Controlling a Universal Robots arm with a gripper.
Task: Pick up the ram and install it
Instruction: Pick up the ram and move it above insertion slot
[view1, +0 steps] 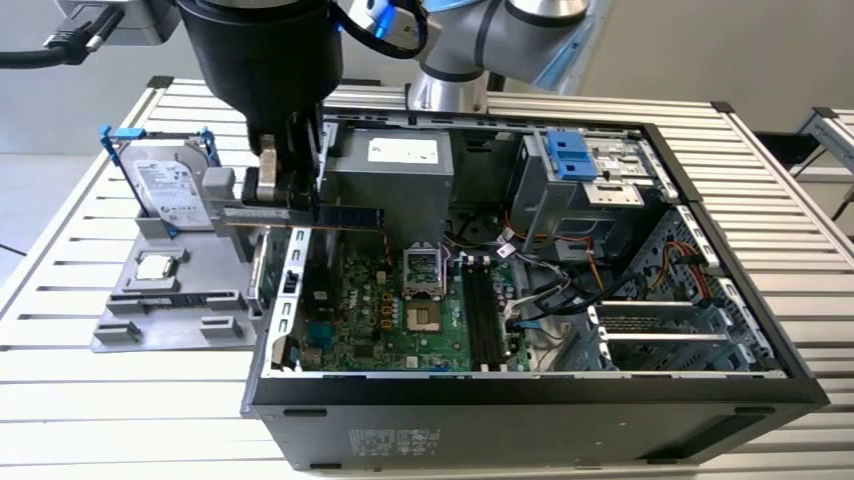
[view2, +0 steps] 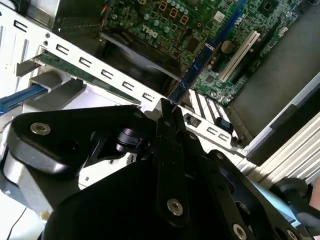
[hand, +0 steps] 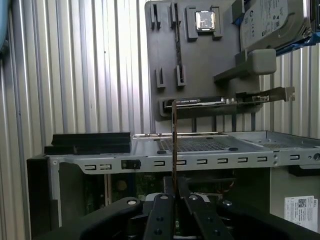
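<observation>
Ram (view1: 354, 214) (pinched near the middle) in the jaws, above the case (view1: 534, 400).

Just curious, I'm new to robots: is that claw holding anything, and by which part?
Yes: the gripper is shut on the ram, pinching it near the middle.

The ram (hand: 174, 145) is turning up edge-on in the first wrist view, a thin line, but its blue face is showing in the second. Its middle is vanishing between the fingers (hand: 161, 212) clamping it. Over in the exterior view the arm (view1: 267, 60) is running off the top edge. Its black bulk is blocking a rear corner of the case (view1: 534, 400) and part of the expansion card (view1: 240, 216). The hard drive (hand: 272, 20) is getting clipped by the first wrist view's edge, and the motherboard (view2: 200, 25) is spilling past the second's.
</observation>
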